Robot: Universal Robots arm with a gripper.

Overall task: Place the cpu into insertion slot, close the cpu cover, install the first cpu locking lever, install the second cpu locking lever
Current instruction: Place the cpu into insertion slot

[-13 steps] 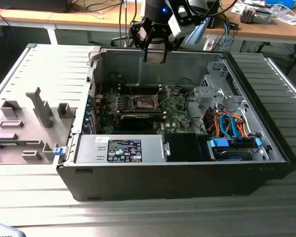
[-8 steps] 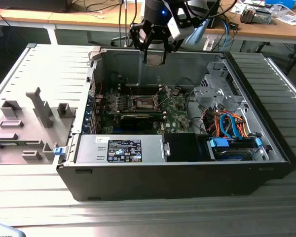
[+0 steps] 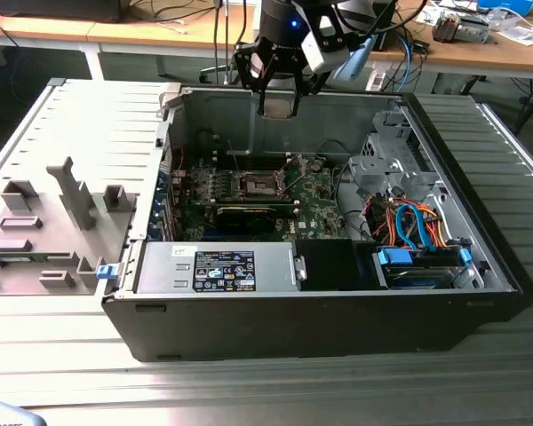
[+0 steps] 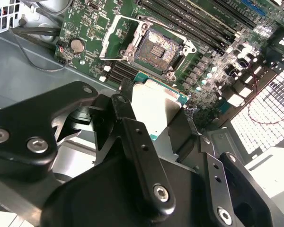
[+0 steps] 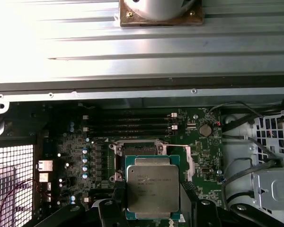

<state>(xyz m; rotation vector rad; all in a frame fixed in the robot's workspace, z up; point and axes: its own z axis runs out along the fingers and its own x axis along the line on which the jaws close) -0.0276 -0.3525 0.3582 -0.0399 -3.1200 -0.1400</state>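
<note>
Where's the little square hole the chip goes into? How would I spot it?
Look inside the big black computer case lying open, at the green circuit board on its floor. Near the board's middle sits the insertion slot, a socket with a silvery metal rim. Unlike the long dark slots beside it, it is square, with a dark shimmering centre.

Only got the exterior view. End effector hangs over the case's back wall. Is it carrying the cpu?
Observer: Yes. In the first wrist view the cpu sits clamped in the end effector, metal face toward the camera.
Operator: Slot empty?
Observer: Yes. In the second wrist view the insertion slot is bare, with its contacts showing.
Operator: Cover?
Observer: Open. The cpu cover is swung up beside the slot, with green board visible through its window.
</note>
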